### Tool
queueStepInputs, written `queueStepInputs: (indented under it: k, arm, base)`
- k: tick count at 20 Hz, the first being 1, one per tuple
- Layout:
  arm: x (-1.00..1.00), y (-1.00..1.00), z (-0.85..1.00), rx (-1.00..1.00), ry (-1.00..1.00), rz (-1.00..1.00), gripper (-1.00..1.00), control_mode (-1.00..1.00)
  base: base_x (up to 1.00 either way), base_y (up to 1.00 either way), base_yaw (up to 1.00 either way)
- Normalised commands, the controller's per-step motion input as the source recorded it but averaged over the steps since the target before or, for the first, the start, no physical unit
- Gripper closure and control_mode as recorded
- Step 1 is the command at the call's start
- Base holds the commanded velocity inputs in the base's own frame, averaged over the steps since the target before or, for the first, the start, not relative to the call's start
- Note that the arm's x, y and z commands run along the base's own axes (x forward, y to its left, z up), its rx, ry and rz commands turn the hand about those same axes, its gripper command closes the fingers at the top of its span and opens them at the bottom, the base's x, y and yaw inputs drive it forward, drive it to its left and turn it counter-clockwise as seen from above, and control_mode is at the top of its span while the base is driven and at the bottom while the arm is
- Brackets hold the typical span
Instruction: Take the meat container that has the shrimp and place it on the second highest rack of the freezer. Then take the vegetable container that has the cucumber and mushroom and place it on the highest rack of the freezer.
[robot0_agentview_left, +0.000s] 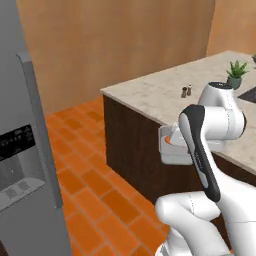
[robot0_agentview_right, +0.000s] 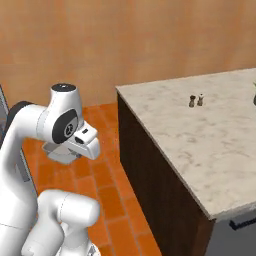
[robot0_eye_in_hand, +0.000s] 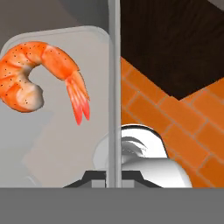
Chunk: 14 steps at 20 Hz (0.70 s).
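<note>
Grey metal meat container (robot0_agentview_left: 175, 150) is carried off the tabletop (robot0_agentview_left: 165, 95), over the floor; tool clamped on its rim. Shrimp (robot0_eye_in_hand: 39, 74) lies inside.

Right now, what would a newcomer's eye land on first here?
The orange shrimp, lying in the grey tray, fills the upper left of the hand view. From the left base view the tray hangs off the floor beside the dark counter, behind the white arm. The grey freezer stands at far left.

no readable text, labels or numbers anywhere.
</note>
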Motion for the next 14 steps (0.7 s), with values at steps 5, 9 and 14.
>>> queueStepInputs:
  k: [5,9,14]
  arm:
    - [0.0,0.0,0.0,0.0,0.0,0.0,1.0,1.0]
    - [0.0,0.0,0.0,0.0,0.0,0.0,1.0,1.0]
    - [0.0,0.0,0.0,0.0,0.0,0.0,1.0,1.0]
  base:
    - [0.75,-0.53,0.61]
    - [0.97,-0.62,0.44]
    - [0.98,-0.16,0.52]
